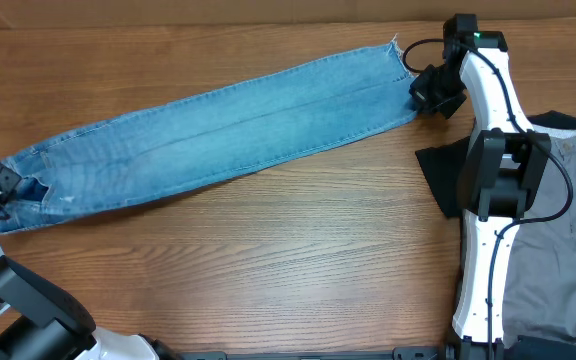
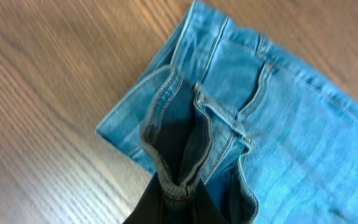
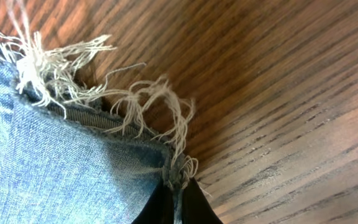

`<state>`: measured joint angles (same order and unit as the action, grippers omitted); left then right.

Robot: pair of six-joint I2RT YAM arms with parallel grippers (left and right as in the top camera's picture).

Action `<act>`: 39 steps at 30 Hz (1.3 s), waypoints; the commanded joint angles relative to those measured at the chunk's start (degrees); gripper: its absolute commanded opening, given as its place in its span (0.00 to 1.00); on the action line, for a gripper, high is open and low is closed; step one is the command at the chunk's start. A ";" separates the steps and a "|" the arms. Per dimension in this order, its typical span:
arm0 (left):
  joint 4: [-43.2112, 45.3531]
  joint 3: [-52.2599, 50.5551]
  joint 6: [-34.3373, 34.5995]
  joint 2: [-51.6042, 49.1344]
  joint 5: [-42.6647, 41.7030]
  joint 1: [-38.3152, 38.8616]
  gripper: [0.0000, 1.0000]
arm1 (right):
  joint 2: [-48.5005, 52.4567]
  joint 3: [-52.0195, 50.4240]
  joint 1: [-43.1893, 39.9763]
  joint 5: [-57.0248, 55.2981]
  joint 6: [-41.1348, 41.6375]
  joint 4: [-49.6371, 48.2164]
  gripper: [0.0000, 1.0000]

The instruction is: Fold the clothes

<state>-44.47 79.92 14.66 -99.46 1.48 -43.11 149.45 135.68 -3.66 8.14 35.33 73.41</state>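
Looks like a robotics lab or test bench. Signs: plain wood-grain table (image 1: 298, 260) w/ two white-and-black robot arms on it. The right arm (image 1: 498, 170) stands just past the frayed-hem end of the jeans (image 1: 218, 130); the left arm (image 1: 28, 305) is by the jeans' waistband end, on the near side. A bare black cable (image 1: 569, 190) loops off the right arm. Spare laundry, grey cloth (image 1: 568, 260) + black cloth (image 1: 438, 175), lies heaped right of the jeans. Tan strip beyond the jeans at the far edge; can't tell what it is.
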 commanded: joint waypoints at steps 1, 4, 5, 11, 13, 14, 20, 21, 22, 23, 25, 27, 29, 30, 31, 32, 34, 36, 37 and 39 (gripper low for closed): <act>-2.82 1.22 0.13 0.39 -1.03 -0.90 0.04 | -3.76 0.15 -1.38 -1.31 -0.44 2.01 0.04; -6.47 1.22 1.09 2.05 -1.07 -3.23 0.04 | -8.13 0.15 -2.47 -3.61 -0.85 4.15 0.04; -7.93 1.22 1.84 2.97 -1.29 -4.52 0.04 | -10.12 0.15 -2.91 -4.74 -0.85 4.96 0.04; -14.49 1.22 2.80 10.32 -5.03 -12.81 0.04 | -22.12 0.15 -5.92 -7.06 -1.03 9.11 0.04; -16.76 1.22 3.19 13.18 -5.60 -15.02 0.04 | -25.79 0.15 -6.97 -7.06 -1.03 10.45 0.04; -19.30 1.22 3.17 16.04 -5.11 -16.52 0.04 | -29.27 0.15 -8.02 -7.10 -1.03 12.09 0.04; -22.21 1.22 3.43 22.34 0.94 -17.20 0.04 | -36.26 0.15 -9.92 -7.13 -1.03 12.63 0.04; -22.21 1.22 3.43 22.71 1.09 -17.22 0.04 | -36.57 0.15 -9.92 -7.26 -1.03 12.31 0.04; -22.25 1.22 3.43 22.93 1.33 -17.22 0.04 | -36.74 0.15 -9.92 -7.28 -1.03 11.74 0.04; -22.51 1.22 3.41 22.97 1.68 -17.20 0.04 | -36.72 0.13 -9.92 -7.23 -1.01 11.06 0.04; -22.99 1.20 3.43 22.69 1.90 -17.16 0.04 | -36.22 0.13 -9.92 -7.21 -1.01 9.62 0.04; -23.87 1.18 3.58 22.01 1.97 -16.57 0.04 | -35.26 0.13 -9.53 -7.21 -1.01 7.69 0.04; -24.33 1.11 3.56 20.92 2.21 -15.74 0.04 | -33.99 0.13 -9.01 -7.19 -0.96 5.40 0.04; -24.50 1.01 3.58 20.26 2.51 -15.34 0.04 | -33.14 0.13 -8.57 -7.17 -0.94 4.07 0.04; -24.57 0.79 3.61 19.69 3.06 -15.02 0.04 | -32.28 0.13 -8.15 -7.02 -0.76 2.69 0.04; -24.68 0.52 3.63 19.06 3.65 -14.67 0.04 | -31.52 0.13 -7.80 -6.99 -0.76 1.55 0.04; -24.46 -1.14 3.78 16.87 6.56 -13.64 0.04 | -28.65 0.13 -6.51 -7.02 0.59 -1.92 0.04; -23.76 -2.84 4.31 15.28 8.13 -13.16 0.04 | -26.56 0.13 -5.97 -7.02 2.54 -3.96 0.04; -22.93 -3.89 4.24 14.36 8.17 -13.00 0.04 | -25.77 0.13 -5.84 -6.99 3.15 -4.79 0.04; -21.05 -5.92 4.24 12.61 8.15 -12.94 0.04 | -24.04 0.13 -5.75 -6.99 4.81 -6.51 0.04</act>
<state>-68.55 76.75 18.26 -83.83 0.82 -55.44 122.56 135.31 -7.62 7.46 36.56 70.19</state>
